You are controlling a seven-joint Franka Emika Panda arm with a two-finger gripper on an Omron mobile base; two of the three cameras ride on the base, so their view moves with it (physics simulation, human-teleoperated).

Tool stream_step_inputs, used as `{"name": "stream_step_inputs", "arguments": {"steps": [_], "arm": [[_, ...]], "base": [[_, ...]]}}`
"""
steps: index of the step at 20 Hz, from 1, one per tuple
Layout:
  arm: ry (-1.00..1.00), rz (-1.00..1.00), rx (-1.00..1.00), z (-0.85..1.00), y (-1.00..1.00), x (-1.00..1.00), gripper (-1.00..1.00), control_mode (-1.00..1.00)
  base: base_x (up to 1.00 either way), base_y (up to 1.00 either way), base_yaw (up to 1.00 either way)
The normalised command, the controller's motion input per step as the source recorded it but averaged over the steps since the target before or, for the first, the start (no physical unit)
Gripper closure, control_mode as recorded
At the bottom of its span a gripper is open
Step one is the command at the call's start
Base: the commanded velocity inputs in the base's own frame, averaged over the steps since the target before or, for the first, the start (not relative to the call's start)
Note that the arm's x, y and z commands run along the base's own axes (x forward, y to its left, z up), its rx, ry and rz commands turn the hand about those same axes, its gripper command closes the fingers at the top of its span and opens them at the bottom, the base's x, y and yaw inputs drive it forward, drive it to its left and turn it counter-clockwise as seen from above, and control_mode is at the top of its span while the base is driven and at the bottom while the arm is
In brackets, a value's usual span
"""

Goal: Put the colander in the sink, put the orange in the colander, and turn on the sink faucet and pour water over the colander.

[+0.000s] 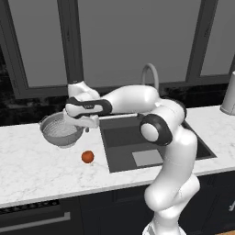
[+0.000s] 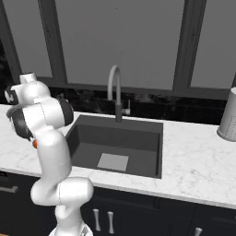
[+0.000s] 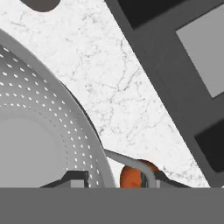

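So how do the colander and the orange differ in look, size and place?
The colander is a wide silver-grey perforated metal bowl; the orange is a small, smooth, orange-red ball. The gripper sits at the colander's rim, while the orange lies free in front of it. Both rest on the white marble counter, left of the sink.

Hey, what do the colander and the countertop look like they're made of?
The colander looks like matte silver-grey metal: thin perforated walls and a rolled rim. The countertop looks like polished white marble or a stone imitation, going by its fine grey veining; which one can't be told.
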Motion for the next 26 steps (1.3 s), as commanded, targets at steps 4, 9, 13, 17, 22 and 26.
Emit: {"name": "stream_step_inputs", "arguments": {"steps": [4,9,13,17,22,26], "arm": [[-0.23,-0.18,0.12,0.61,-0.76,-0.81,1.0,-1.0],[-0.07,-0.25,0.08,0.21,-1.0,-0.63,1.0,-1.0],[0.0,-0.23,0.0,0.0,-1.0,-0.46,1.0,-1.0],[0.0,-0.13,0.0,0.0,-1.0,-0.34,1.0,-1.0],[0.0,-0.03,0.0,0.0,-1.0,-0.01,1.0,-1.0],[0.03,0.03,0.0,0.0,-0.98,0.04,1.0,-1.0]], "base": [[0.0,0.0,0.0],[0.0,0.0,0.0],[0.0,0.0,0.0],[0.0,0.0,0.0],[0.0,0.0,0.0],[0.0,0.0,0.0]]}}
